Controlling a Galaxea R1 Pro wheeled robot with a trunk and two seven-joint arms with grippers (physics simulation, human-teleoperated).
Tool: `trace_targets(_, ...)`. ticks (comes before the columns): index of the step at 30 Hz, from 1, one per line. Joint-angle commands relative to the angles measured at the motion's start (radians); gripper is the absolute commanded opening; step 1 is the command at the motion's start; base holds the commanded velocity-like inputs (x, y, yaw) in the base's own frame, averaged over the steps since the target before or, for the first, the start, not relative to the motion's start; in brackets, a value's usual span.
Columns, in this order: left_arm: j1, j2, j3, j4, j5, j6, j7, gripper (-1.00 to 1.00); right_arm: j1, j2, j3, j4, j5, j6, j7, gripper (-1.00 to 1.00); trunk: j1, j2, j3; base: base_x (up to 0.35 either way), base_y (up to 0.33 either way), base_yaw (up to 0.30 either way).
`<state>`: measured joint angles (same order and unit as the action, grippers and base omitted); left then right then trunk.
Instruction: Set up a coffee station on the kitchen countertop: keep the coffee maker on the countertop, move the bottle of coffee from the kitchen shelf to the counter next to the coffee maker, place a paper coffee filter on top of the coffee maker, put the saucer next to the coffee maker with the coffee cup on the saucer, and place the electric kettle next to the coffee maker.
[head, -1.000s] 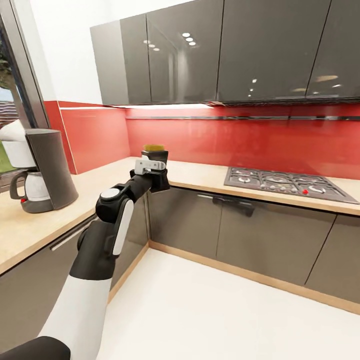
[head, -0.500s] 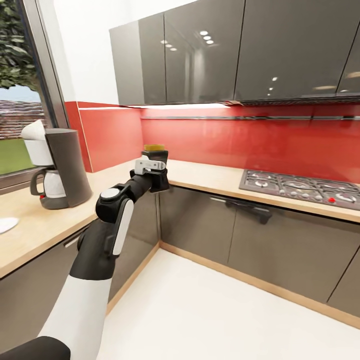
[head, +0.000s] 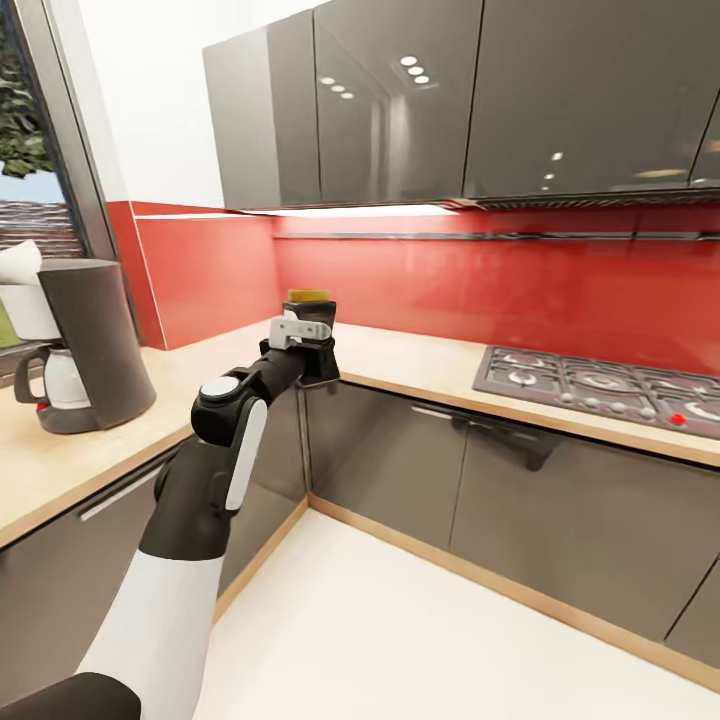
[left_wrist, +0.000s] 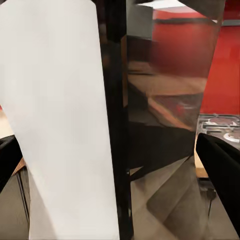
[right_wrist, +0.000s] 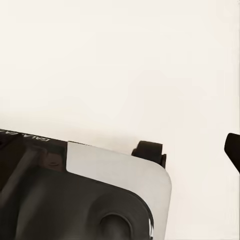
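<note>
Head view first: the left arm reaches forward and up, its left tool (head: 305, 345) clamped on the bottle of coffee (head: 311, 300), whose yellow-gold cap pokes up just above the fingers. The bottle is held in the air in front of the corner of the tabletop (head: 400, 365), not resting on it. That light wood-grain tabletop runs in an L, with glossy dark grey cabinet fronts below and a red wall panel behind. On its left stretch, beside the window (head: 30, 180), stands the coffee maker (head: 85, 345): a dark grey column with a white upper part and a white carafe with a black handle tucked in at its base. It is upright and well apart from the held bottle. On the right stretch a gas hob (head: 600, 385) is set into the tabletop. Dark grey wall cabinets (head: 450, 100) hang above, and the pale floor (head: 420, 630) lies below.

Left wrist view: the bottle of coffee (left_wrist: 150, 125) sits very close, its pale label on one side and dark glass on the other, with reflections of the red wall in it. The dark fingers (left_wrist: 222, 165) of the tool show at either side, closed against the bottle. Part of the hob (left_wrist: 220, 125) is visible past it.

Right wrist view: a piece of the robot's own dark and grey body (right_wrist: 75, 200) shows over the pale floor (right_wrist: 120, 65). One dark fingertip (right_wrist: 234, 147) shows at the edge, so I cannot tell whether the right tool is apart or together.
</note>
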<state>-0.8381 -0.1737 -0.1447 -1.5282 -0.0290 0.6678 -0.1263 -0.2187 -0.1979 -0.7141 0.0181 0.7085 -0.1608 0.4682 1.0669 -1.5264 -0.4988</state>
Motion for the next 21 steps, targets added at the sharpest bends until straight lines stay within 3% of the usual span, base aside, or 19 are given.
trace_targets(1,-0.001,-0.001,0.001,0.000,-0.003,0.005,-0.006,-1.00,-0.001,-0.001,-0.008,0.002,0.009,-0.005,0.001,1.00,0.000,-0.001,-0.001,0.111,-0.091,0.190)
trace_targets(14,-0.001,-0.001,0.000,-0.001,-0.003,0.005,-0.006,-1.00,-0.001,0.000,-0.008,0.002,0.009,-0.005,0.001,1.00,0.000,-0.001,-0.001,0.030,-0.024,0.250)
trace_targets(21,-0.001,-0.001,0.000,-0.001,-0.003,0.004,-0.006,-1.00,-0.001,0.000,-0.008,0.002,0.009,-0.003,0.001,1.00,0.000,-0.001,-0.001,0.210,-0.174,0.055)
